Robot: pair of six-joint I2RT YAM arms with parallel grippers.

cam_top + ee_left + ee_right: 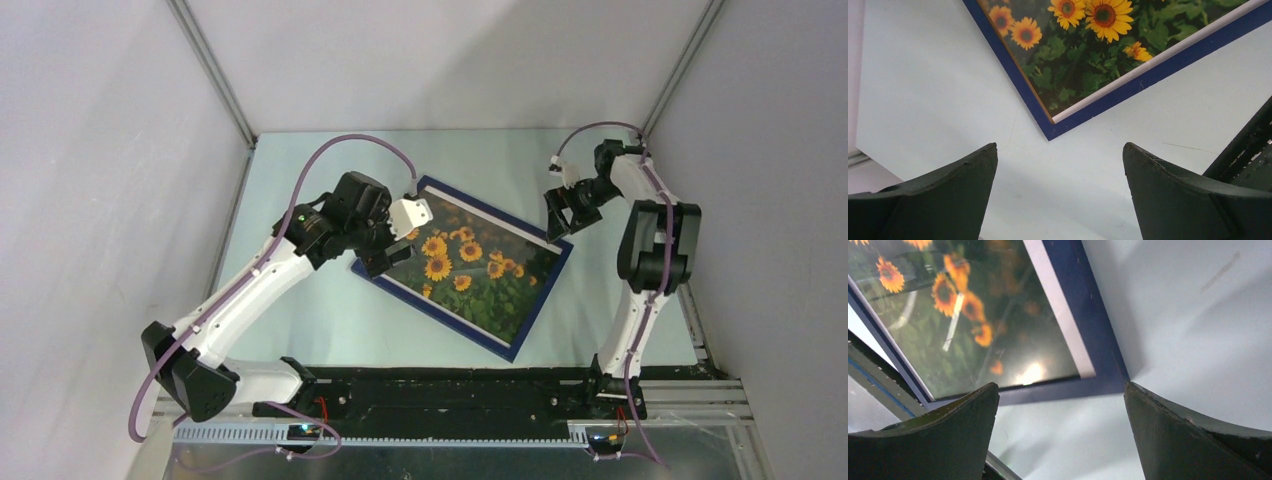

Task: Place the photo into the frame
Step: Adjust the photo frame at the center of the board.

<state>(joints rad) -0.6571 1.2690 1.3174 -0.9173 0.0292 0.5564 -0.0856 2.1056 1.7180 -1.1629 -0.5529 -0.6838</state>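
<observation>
Resting seemingly within frame (1148, 79), photo (470, 270).

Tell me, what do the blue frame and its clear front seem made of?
The frame: matt blue paint, faintly scuffed, over wood or plastic, unclear which. The pane: glossy glass or acrylic, since it mirrors a bright glare over the photo.

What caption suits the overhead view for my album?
Left gripper and right gripper, both open, flank the sunflower photo inside its thin dark-blue frame.
</observation>
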